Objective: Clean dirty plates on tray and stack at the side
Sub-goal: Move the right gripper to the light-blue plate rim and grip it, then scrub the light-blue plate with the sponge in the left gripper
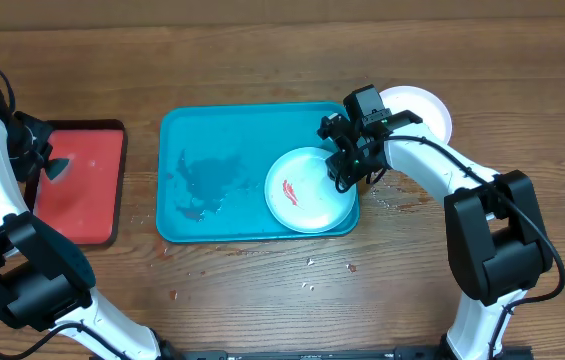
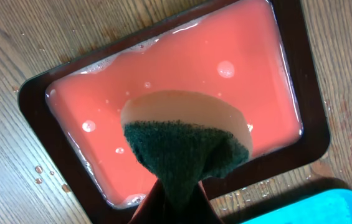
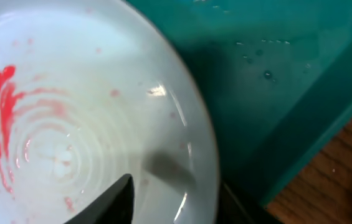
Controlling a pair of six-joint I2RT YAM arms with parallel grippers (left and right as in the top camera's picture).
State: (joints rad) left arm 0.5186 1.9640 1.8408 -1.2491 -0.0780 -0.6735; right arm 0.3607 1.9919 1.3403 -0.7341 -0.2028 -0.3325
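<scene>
A pale whitish plate (image 1: 307, 190) with a red smear lies in the right end of the teal tray (image 1: 212, 130). In the right wrist view the plate (image 3: 70, 112) fills the left part of the frame, with the smear at its left. My right gripper (image 1: 345, 175) (image 3: 176, 186) is open and straddles the plate's right rim, one finger inside the plate and one outside. My left gripper (image 1: 54, 165) (image 2: 176, 190) is shut on a sponge (image 2: 185, 134) with a dark green scouring side, held over the red tray. A white plate (image 1: 424, 108) lies on the table at the back right, partly hidden by my right arm.
The red tray with a dark rim (image 1: 82, 185) (image 2: 32, 93) stands at the left and holds soapy water. Wet patches lie on the teal tray's left half (image 1: 207, 180). Water drops and crumbs dot the table in front of the tray (image 1: 312, 265).
</scene>
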